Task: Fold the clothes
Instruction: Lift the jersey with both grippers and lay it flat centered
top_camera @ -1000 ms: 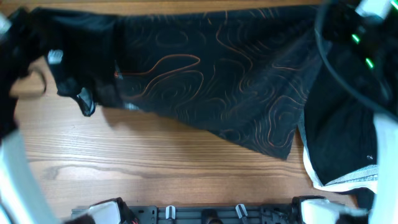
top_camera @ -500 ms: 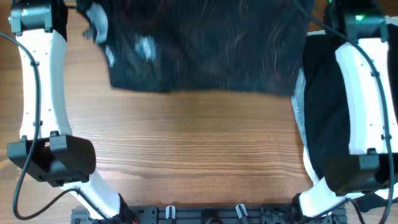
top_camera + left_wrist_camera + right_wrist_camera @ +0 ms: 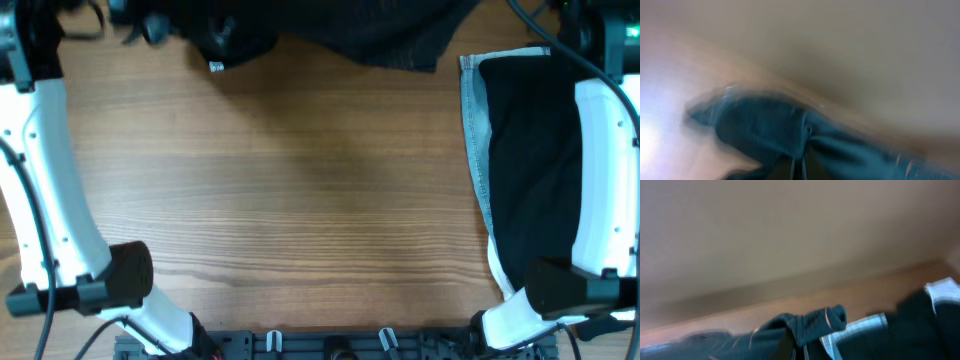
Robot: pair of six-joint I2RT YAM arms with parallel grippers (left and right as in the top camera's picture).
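The black jersey [image 3: 380, 35] with thin orange contour lines hangs in the air between my raised grippers, mostly out of the overhead view. My left gripper [image 3: 150, 22] is on the jersey's left end. In the blurred left wrist view it is shut on a pinch of dark cloth [image 3: 765, 130]. My right gripper [image 3: 796, 352] is shut on a bunched fold of the jersey [image 3: 815, 322] with an orange line on it. In the overhead view the right gripper is hidden past the top edge.
A plain black garment [image 3: 530, 170] lies on a pale blue-grey cloth [image 3: 472, 130] at the table's right side, under my right arm [image 3: 605, 150]. My left arm [image 3: 50, 150] runs along the left edge. A small white tag [image 3: 217, 67] hangs below the jersey.
Both grippers have swung the jersey through the air, high above the table. It was spread wide and is now mostly out of view.
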